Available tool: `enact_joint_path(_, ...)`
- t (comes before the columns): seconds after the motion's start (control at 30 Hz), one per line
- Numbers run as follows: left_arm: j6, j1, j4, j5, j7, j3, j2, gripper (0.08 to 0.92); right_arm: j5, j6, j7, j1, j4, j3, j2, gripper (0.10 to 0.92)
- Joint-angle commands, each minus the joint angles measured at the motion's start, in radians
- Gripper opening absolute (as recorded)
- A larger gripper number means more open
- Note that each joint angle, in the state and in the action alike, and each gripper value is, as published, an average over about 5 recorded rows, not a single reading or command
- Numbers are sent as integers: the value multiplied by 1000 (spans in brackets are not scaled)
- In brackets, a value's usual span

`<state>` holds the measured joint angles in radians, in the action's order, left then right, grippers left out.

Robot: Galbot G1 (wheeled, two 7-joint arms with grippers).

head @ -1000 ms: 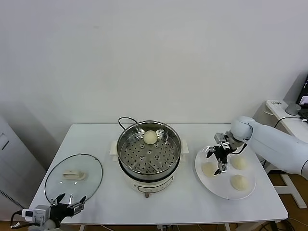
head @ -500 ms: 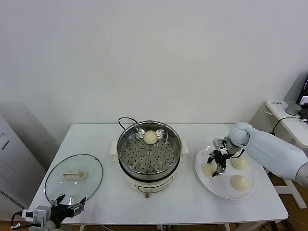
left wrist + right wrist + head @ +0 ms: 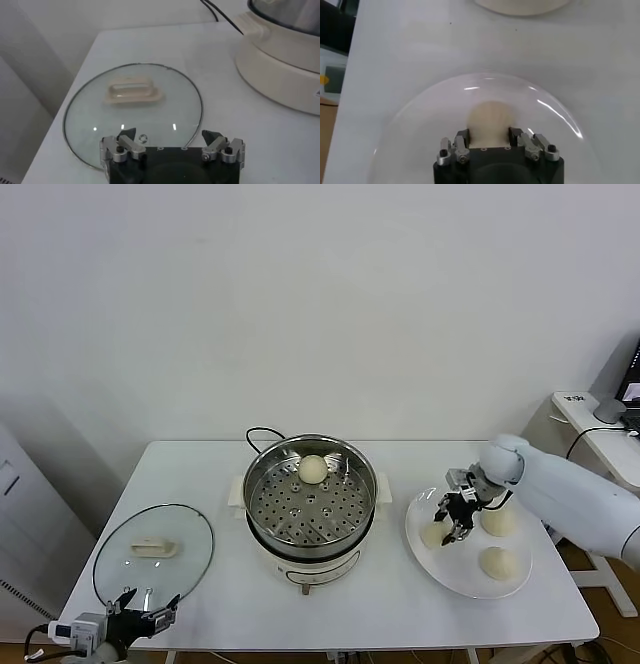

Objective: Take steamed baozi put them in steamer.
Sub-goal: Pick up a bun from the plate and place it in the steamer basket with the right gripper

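Right gripper (image 3: 490, 142) low over plate (image 3: 424, 552), jaws closed on nearest baozi (image 3: 490, 120), now pinching.

A shiny, polished metal steamer (image 3: 310, 494) with a perforated tray is seated on a smooth white plastic base. Left of the steamer, a clear glossy glass lid (image 3: 132, 112) is laid. Right of it, matt, smooth dough baozi (image 3: 490, 122) are held on a glossy white plate (image 3: 440, 569).
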<state>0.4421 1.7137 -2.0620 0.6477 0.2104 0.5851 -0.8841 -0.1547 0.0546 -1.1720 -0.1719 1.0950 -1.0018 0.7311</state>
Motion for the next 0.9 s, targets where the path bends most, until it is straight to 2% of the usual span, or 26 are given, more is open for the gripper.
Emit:
enact_joint_path(0.03,2,-2,-3,-2,1,0,-1,823,-225,33,-83,-372,65,-234,-35,492)
enact_joint_path(0.33,2,-2,-7,-3,4,0,-1,823,-422,124,-94,-614,113,-362,55,495)
enact_joint_path(0.73,-1,1,-5,-4,4,0,0,823,-653,237,56,-608,148,-354,239,495)
enact_joint_path(0.9,0,-2,-5,-6,4,-1,1,823,-702,291,143,-553,160,-339,317,496)
